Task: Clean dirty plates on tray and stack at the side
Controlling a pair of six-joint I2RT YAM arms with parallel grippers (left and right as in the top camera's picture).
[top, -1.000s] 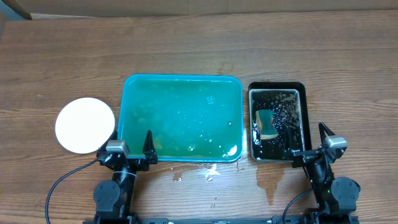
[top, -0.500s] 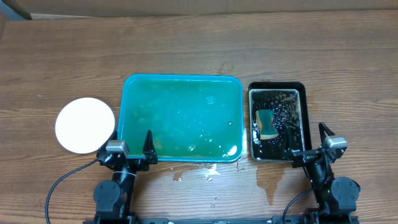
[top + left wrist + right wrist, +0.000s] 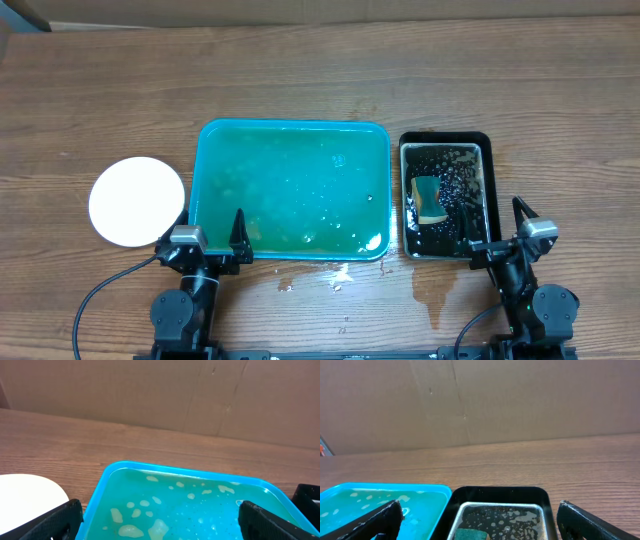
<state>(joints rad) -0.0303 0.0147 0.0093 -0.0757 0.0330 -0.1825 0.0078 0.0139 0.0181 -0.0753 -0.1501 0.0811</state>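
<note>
The teal-blue tray [image 3: 292, 187] lies at the table's middle, wet, with pale soapy patches and no plate on it; it also fills the lower left wrist view, tray [image 3: 190, 505]. A white round stack of plates [image 3: 137, 201] rests on the wood left of the tray; its edge shows as plates [image 3: 27, 495]. How many plates lie in the stack I cannot tell. My left gripper [image 3: 211, 237] stands open at the tray's near left corner, holding nothing. My right gripper [image 3: 497, 230] stands open at the near end of the black tray, empty too.
A narrow black tray [image 3: 445, 195] right of the teal one holds a metal pan [image 3: 500, 520] of dark sudsy water with a green-and-yellow sponge [image 3: 429, 198]. Water is spilled on the wood [image 3: 430, 285] in front of both trays. A cardboard wall [image 3: 480, 400] stands behind.
</note>
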